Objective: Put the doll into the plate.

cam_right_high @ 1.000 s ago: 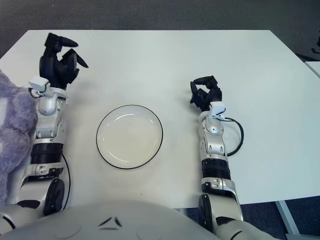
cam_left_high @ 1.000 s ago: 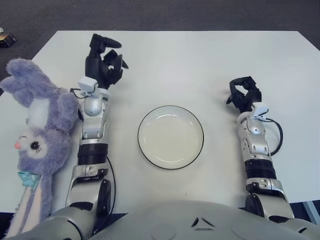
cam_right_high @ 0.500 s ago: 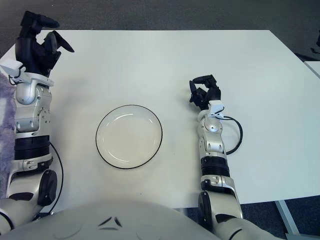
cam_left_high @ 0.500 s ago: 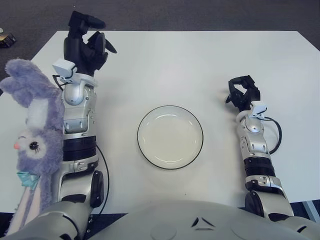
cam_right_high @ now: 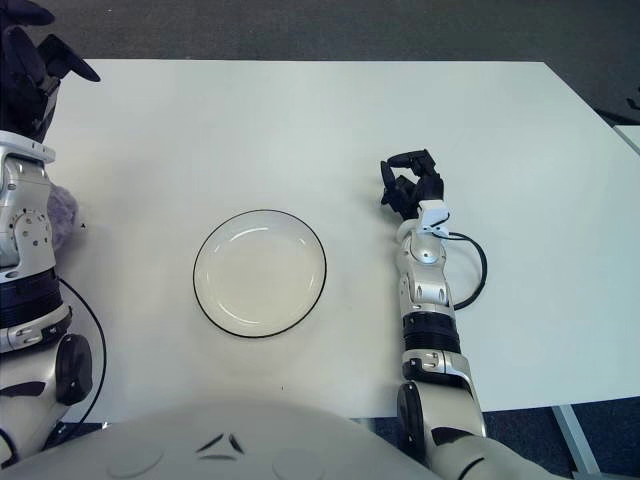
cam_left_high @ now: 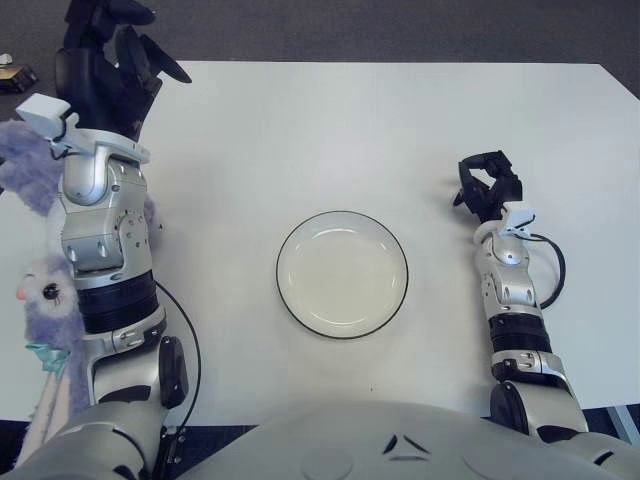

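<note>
Hovering at far left above purple doll, left hand was nearly closed; right hand curled empty, right of plate on tabletop

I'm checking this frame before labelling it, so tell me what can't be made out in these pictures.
- Doll: left eye view, mostly hidden behind the left arm and cut by the left edge; right eye view shows only a sliver.
- Left hand: cut by the top edge.
- Right hand, right of the plate: what its curled fingers enclose, if anything.

Purple doll with pink nose, white plate with black rim, white table.
</note>
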